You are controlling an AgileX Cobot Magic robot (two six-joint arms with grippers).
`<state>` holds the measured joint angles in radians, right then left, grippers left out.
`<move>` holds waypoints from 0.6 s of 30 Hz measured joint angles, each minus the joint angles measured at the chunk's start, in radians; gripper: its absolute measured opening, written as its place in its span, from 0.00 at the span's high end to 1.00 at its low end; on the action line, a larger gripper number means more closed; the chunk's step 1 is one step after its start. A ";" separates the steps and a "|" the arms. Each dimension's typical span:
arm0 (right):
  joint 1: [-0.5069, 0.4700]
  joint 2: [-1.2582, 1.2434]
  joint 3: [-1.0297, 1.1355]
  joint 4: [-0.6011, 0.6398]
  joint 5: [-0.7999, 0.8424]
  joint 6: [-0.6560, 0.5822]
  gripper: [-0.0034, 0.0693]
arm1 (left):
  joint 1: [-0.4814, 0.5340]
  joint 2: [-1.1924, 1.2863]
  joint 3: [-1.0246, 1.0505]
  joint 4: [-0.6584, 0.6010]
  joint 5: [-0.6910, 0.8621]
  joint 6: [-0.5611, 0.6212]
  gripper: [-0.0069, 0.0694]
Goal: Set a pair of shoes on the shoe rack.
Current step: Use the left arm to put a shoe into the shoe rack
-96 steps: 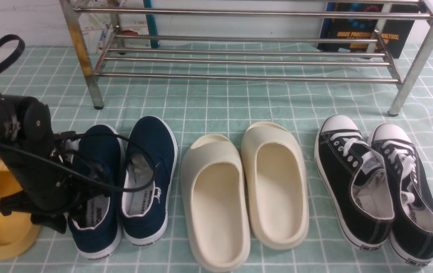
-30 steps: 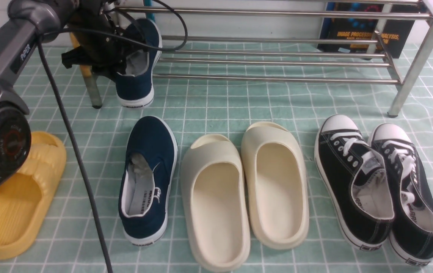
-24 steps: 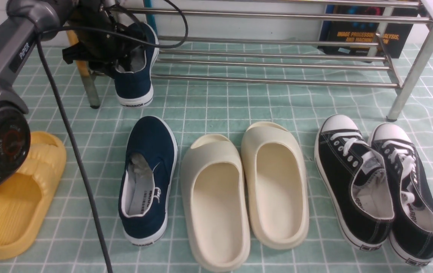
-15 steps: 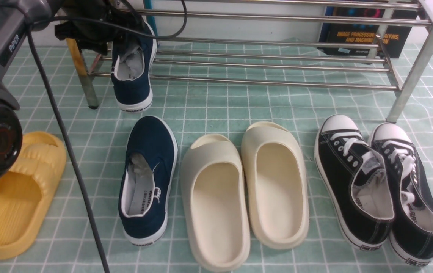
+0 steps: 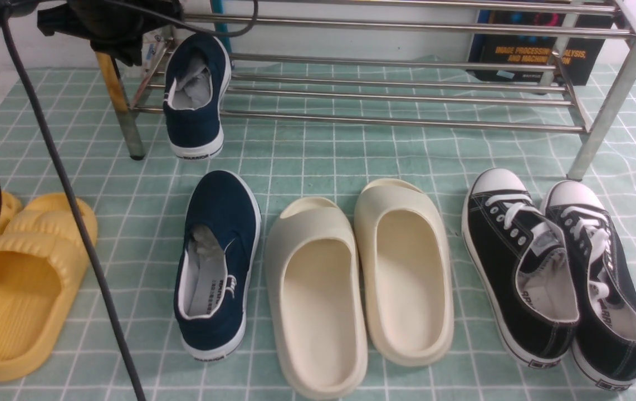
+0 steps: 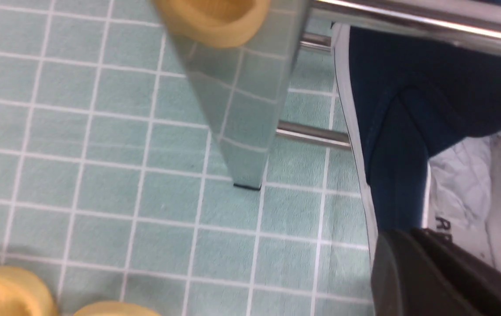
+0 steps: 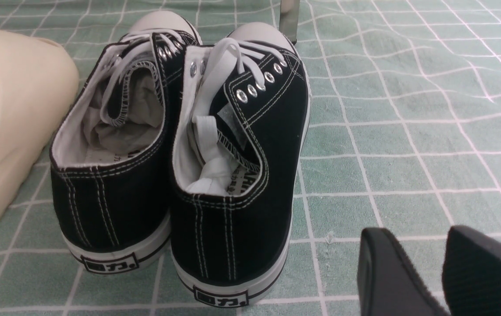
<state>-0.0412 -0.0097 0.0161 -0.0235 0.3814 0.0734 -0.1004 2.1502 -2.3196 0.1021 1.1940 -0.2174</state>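
1. One blue shoe (image 5: 195, 106) is carried by the lower bars of the shoe rack (image 5: 407, 120), at its left end, just beside the shiny metal leg (image 5: 115, 94). Its toe is pointed to the back and its heel juts out past the front bar.
2. The second blue shoe (image 5: 220, 223) is left on the checked cloth (image 5: 318, 156), in front of the rack and apart from it.
3. The left gripper (image 5: 117, 39) is held above and to the left of the racked shoe, its jaws closed on nothing.
4. The right gripper (image 7: 426, 245) is seen low behind the black sneakers (image 5: 524, 262), its fingers slightly parted with nothing between them.
5. Cream slides (image 5: 315, 301) are set between the second blue shoe and the black sneakers; yellow slides (image 5: 23, 289) lie at the far left.
6. A black cable (image 5: 73, 211) is hung across the yellow slides.
7. The left gripper is cut off by the top edge in the front view, and a book (image 5: 541, 53) behind the rack is partly hidden by its bars.
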 joint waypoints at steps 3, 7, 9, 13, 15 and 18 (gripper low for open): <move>0.000 0.000 0.000 0.000 0.000 0.000 0.62 | 0.000 -0.036 0.000 0.000 0.041 0.020 0.93; 0.000 0.000 0.000 0.000 0.000 0.000 0.62 | 0.000 -0.067 0.000 0.000 0.057 0.036 0.93; 0.000 0.000 0.000 0.000 0.000 0.000 0.62 | 0.000 -0.109 0.040 -0.018 0.056 0.042 0.93; 0.000 0.000 0.000 0.000 0.000 0.000 0.62 | -0.013 -0.183 0.189 -0.063 0.056 0.058 0.93; 0.000 0.000 0.000 0.000 0.000 0.000 0.62 | -0.024 -0.208 0.244 -0.071 0.056 0.065 0.93; 0.000 0.000 0.000 0.000 0.000 0.000 0.62 | -0.074 -0.244 0.419 -0.109 0.041 0.104 0.93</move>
<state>-0.0412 -0.0097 0.0161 -0.0235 0.3814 0.0734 -0.1745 1.9061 -1.9002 -0.0068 1.2350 -0.1137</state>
